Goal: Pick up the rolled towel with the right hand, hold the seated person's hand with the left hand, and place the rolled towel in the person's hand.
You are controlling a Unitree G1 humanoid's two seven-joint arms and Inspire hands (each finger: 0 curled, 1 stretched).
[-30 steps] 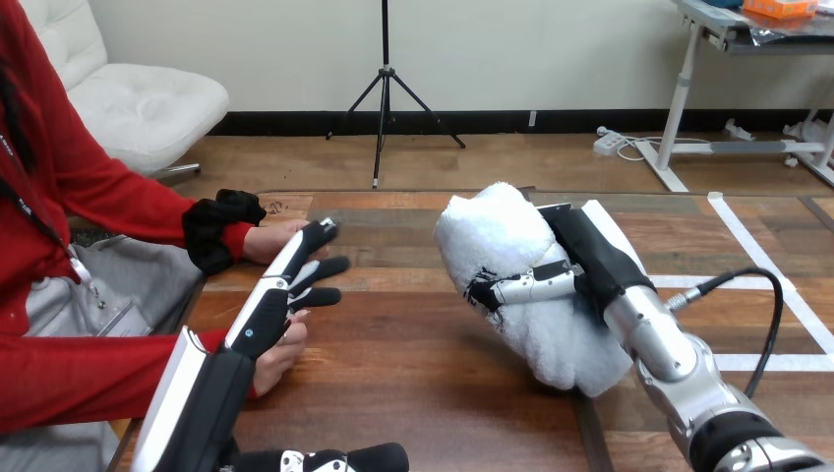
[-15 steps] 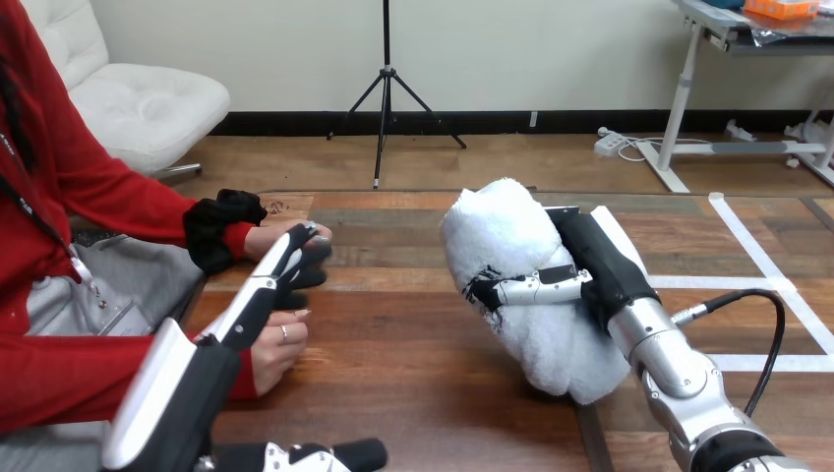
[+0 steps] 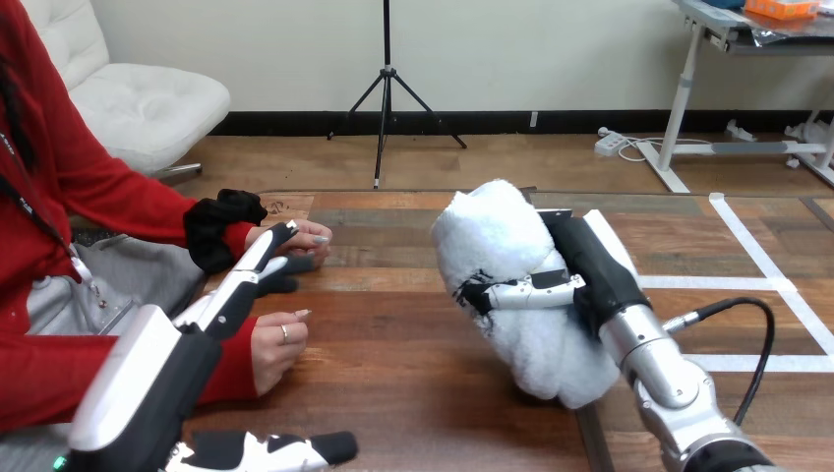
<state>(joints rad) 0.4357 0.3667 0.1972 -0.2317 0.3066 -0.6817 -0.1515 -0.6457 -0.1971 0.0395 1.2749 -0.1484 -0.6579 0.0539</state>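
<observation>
Wooden table (image 3: 393, 364) spans the head view, with taped lines on its right part. The person sits at its left side.

Rolled towel (image 3: 511, 265): white and fluffy, the biggest loose item, right of table centre. It is tilted, top end leaning away and left, bottom end low toward the near right. Cannot tell whether the bottom end touches the wood or hangs just above it. It is well apart from both of the person's hands.

The right arm comes in from the bottom right corner, silver forearm angled up and left. Right hand (image 3: 590, 261) is clamped on the rolled towel: palm against the roll's right side, thumb (image 3: 521, 292) wrapped across the front of the roll at about mid-height. Firm grasp, and the towel is held in this hand alone.

The left arm comes in from the bottom left, running up and right. Left hand (image 3: 236, 290) is stretched toward the table's left edge, and its tip shows in front of the person's farther hand (image 3: 307, 236), which rests on the table near that edge. The two overlap in view. The left hand does not grip it; cannot tell whether it lies against it.

Person's nearer hand (image 3: 275, 346) lies on the table just beside the left forearm, loosely closed and holding nothing.
</observation>
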